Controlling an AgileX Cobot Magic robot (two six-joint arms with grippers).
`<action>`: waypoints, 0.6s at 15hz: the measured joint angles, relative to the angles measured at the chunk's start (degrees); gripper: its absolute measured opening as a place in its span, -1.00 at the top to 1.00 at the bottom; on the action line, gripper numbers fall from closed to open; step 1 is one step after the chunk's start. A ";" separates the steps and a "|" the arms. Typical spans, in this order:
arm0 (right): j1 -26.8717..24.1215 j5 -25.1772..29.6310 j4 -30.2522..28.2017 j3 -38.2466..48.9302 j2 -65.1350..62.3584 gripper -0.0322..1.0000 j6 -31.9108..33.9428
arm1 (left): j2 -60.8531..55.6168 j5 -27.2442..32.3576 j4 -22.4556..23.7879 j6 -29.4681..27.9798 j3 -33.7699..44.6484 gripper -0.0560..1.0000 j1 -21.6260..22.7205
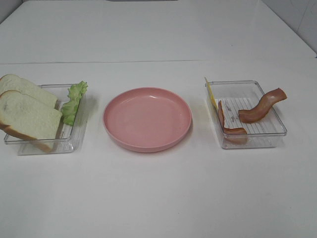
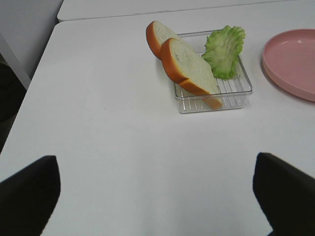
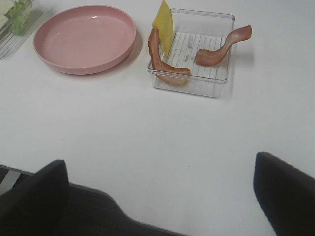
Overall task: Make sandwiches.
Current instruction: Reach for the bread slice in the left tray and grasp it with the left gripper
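On L tray [image 1: 69, 145]: bread [image 1: 29, 118], lettuce [image 1: 74, 101].

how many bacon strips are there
2. One bacon strip lies inside the right-hand clear tray, curled along its left and near walls. The second strip drapes over the same tray's right rim, one end sticking outside. None appears hidden.

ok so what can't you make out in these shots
- Exterior high: cheese square stands edge-on, face unseen.
- Exterior high: rear bread slice partly covered by the front slice, itself cut by the frame edge.
- Wrist views: left gripper and right gripper show only dark fingertips; frame cuts the rest.
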 joint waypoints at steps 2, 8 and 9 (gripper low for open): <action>0.00 0.00 0.00 0.00 0.00 -0.97 0.00 | 0.00 0.00 0.00 0.00 0.00 -0.98 0.00; 0.00 0.00 0.00 0.00 0.00 -0.97 0.00 | 0.00 0.00 0.00 0.00 0.00 -0.98 0.00; 0.00 0.06 0.00 0.00 0.00 -0.97 0.00 | 0.00 0.00 0.00 0.00 0.00 -0.98 0.00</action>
